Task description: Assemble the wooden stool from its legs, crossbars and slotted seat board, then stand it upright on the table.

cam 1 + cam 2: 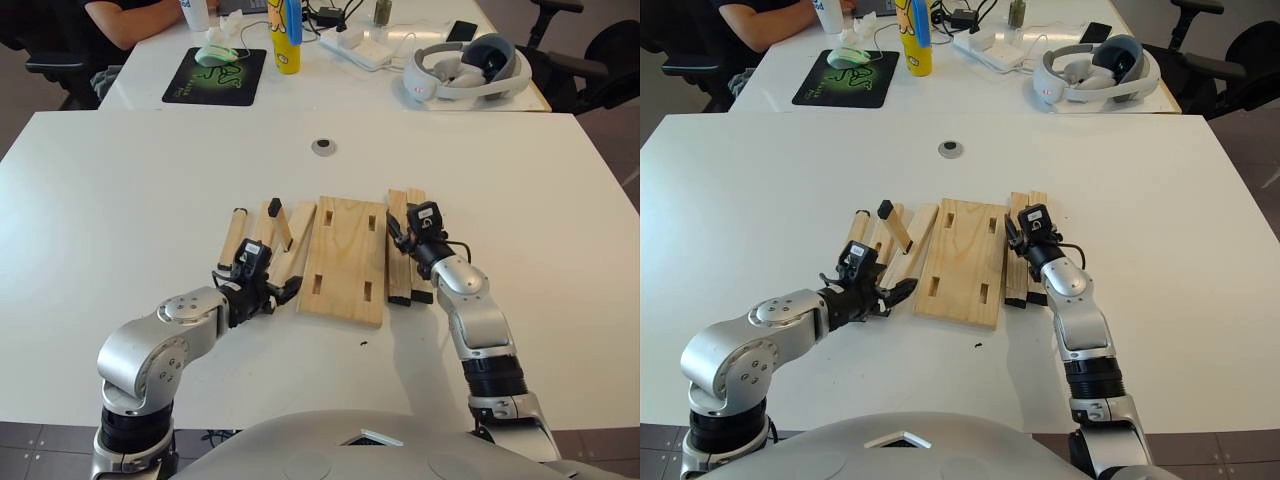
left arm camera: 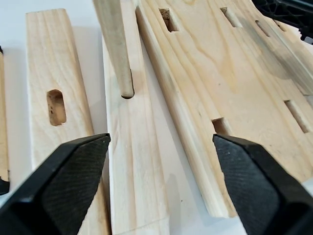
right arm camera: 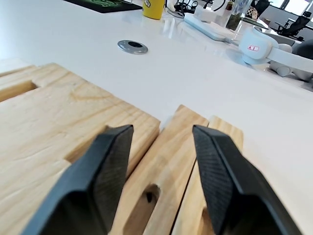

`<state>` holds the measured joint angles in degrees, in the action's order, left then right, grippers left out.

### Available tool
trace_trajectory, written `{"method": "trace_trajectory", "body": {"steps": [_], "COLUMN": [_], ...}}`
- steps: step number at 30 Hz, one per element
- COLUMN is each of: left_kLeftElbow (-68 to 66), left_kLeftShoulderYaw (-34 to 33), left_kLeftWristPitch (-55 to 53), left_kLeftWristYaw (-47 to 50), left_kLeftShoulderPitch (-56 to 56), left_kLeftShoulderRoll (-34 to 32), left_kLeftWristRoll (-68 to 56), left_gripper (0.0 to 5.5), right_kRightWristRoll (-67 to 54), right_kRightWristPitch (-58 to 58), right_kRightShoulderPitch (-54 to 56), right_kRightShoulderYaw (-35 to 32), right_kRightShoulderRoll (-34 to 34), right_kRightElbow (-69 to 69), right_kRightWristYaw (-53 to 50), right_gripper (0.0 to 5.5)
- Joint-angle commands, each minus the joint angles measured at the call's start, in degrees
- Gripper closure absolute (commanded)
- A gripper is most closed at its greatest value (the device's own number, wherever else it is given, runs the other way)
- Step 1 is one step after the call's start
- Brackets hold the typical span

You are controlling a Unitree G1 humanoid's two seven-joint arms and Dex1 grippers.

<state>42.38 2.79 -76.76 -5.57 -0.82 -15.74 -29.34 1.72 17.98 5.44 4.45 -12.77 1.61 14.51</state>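
Seat board (image 1: 343,262): lies flat near the middle of the counter (image 1: 120,200), four slots facing up, nothing fitted into it.
Left pieces (image 1: 270,235): slotted legs and a round crossbar (image 1: 232,236) lie just beside the board's left edge, another crossbar standing upright in a leg's slot.
Right pieces (image 1: 400,268): slotted legs lie flat against the board's right edge.
Left tool (image 1: 285,292): fingers spread wide and empty, low at the near ends of the left pieces.
Right tool (image 1: 397,232): fingers apart, holding nothing, straddling the slotted right pieces.
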Motion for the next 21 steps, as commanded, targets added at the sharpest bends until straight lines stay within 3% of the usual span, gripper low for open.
{"method": "trace_trajectory", "body": {"steps": [1, 21], "left_kLeftElbow": [-2.2, -5.6], "left_kLeftShoulderYaw": [1.6, 2.0], "left_kLeftWristPitch": [1.7, 6.0], "left_kLeftWristYaw": [1.1, 4.6], "left_kLeftShoulderPitch": [0.4, -1.9], "left_kLeftShoulderRoll": [1.0, 7.0], "left_kLeftWristRoll": [2.2, 8.0], "left_gripper": [1.61, 1.61], "right_kRightWristRoll": [-0.1, -0.3], "right_kRightWristPitch": [0.8, 1.6], "right_kRightShoulderPitch": [1.2, 1.9], "right_kRightShoulderYaw": [0.0, 1.0], "right_kRightShoulderRoll": [-0.4, 0.0], "right_kRightElbow": [-0.2, -0.3], "right_kRightWristYaw": [0.6, 1.8], "right_gripper": [3.25, 3.25]}}
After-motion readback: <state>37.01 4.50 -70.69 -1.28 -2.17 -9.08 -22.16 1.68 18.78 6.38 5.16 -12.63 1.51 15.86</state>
